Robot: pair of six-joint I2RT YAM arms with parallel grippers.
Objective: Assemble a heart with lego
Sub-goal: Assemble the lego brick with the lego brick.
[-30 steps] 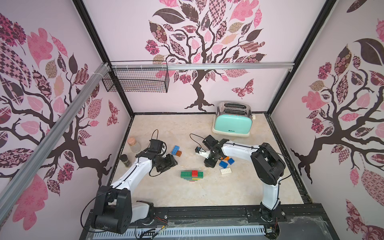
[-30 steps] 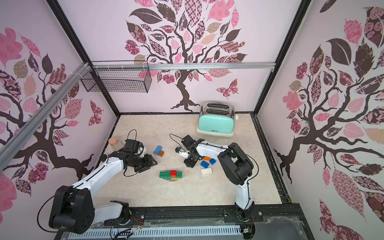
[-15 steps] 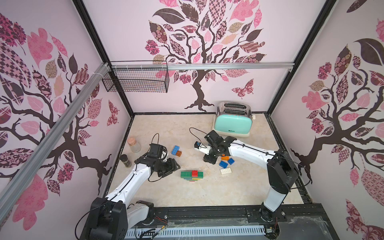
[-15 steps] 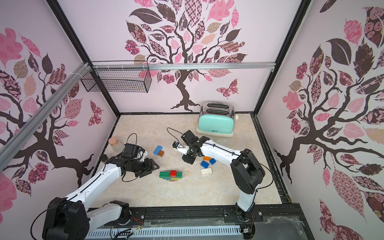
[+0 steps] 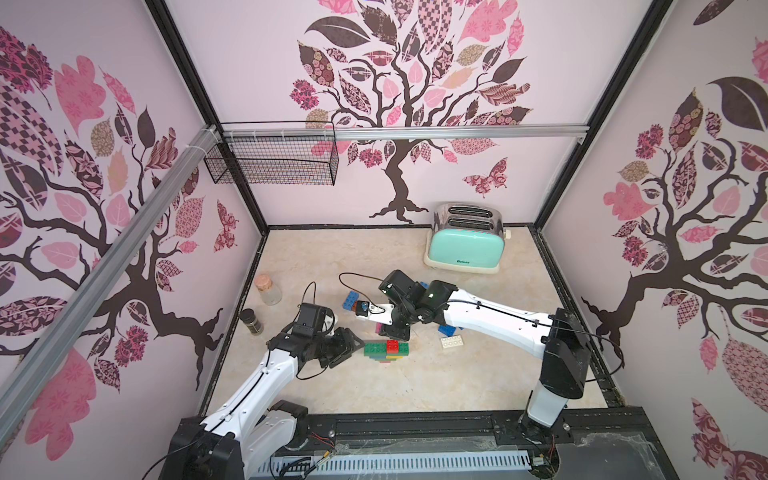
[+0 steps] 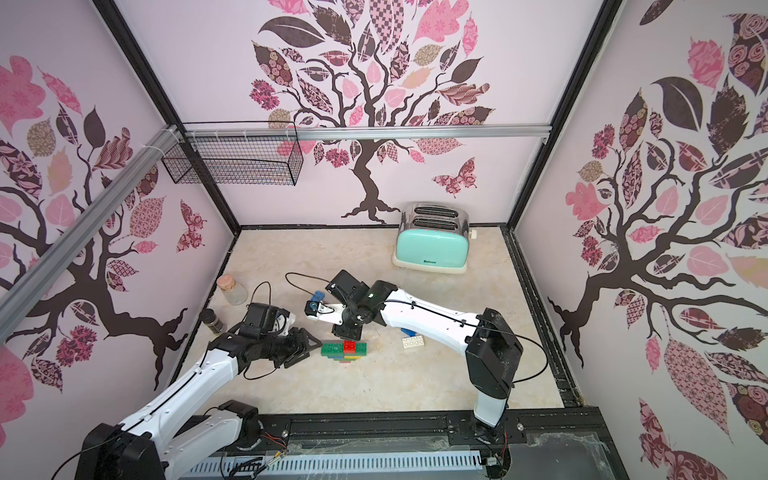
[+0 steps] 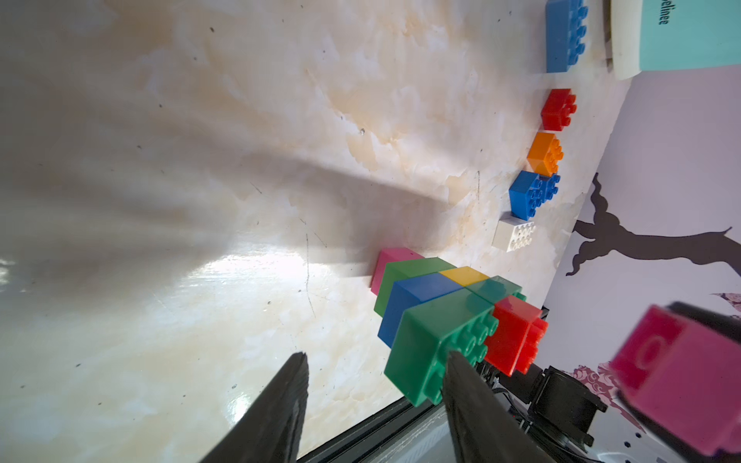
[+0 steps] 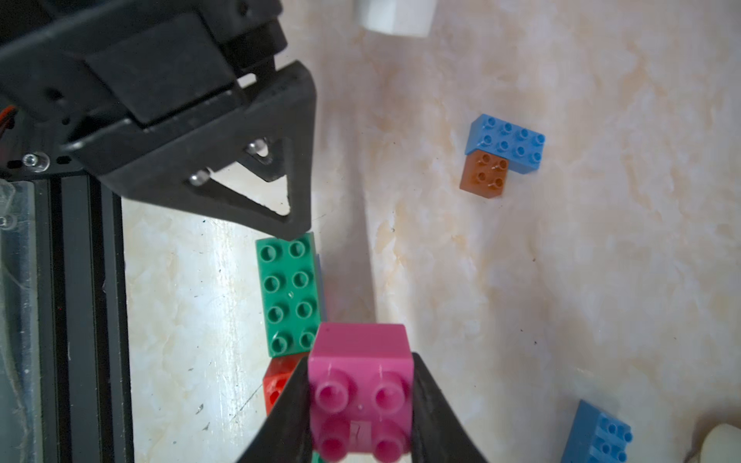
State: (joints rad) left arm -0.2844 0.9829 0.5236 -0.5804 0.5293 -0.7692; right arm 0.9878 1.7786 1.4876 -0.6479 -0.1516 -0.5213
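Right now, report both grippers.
Left gripper: open, holding nothing.
Right gripper: shut on the pink brick.

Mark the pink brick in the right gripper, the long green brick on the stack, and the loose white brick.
pink brick (image 8: 361, 393), right wrist view, its studded face.
long green brick (image 8: 286, 292), right wrist view, middle of its studded top.
white brick (image 5: 451, 342), in a top view, middle of its studded top.

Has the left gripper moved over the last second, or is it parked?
Yes. In a top view the left gripper has slid toward the brick stack, which stayed put. The strip of floor between them has closed up.
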